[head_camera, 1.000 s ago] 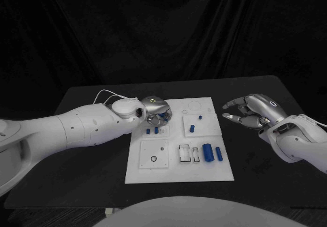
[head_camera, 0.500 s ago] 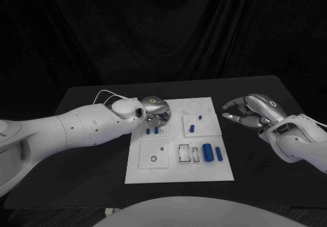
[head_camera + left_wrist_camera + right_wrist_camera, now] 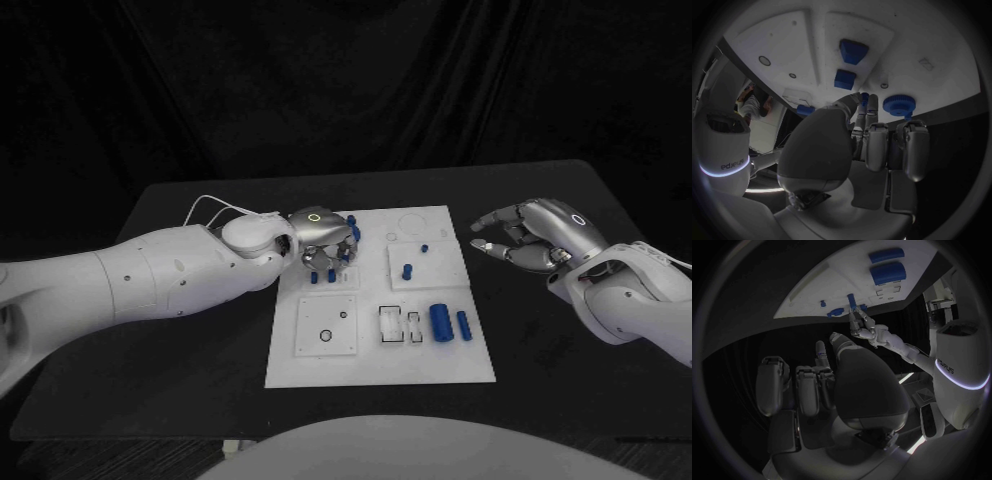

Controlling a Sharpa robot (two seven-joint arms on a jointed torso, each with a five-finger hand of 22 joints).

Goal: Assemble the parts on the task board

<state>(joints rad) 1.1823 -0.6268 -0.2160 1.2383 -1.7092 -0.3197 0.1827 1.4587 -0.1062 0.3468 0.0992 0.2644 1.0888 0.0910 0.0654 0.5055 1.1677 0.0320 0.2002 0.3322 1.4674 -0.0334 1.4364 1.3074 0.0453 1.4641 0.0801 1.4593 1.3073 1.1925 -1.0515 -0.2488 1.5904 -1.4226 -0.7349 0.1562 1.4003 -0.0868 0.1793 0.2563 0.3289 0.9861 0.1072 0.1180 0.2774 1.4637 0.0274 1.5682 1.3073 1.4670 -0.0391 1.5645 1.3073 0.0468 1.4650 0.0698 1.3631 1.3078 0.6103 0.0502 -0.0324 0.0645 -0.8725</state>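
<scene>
Left hand point(image 3: 323, 240) shifted, lifting half-hidden blue peg point(image 3: 851, 302).

- The board point(image 3: 378, 345), in the middle of the frame, looks like smooth matt white plastic.
- The blue pieces point(image 3: 449, 324) at its lower right look like smooth plastic with a slight sheen.
- Both hands, left point(image 3: 320, 235) and right point(image 3: 531, 232), are glossy silver metal.
- The arm casings point(image 3: 159, 275) are smooth white plastic.
- The table point(image 3: 188, 350) is matt black.
- Dark cloth point(image 3: 346, 80) hangs in folds across the top.
</scene>
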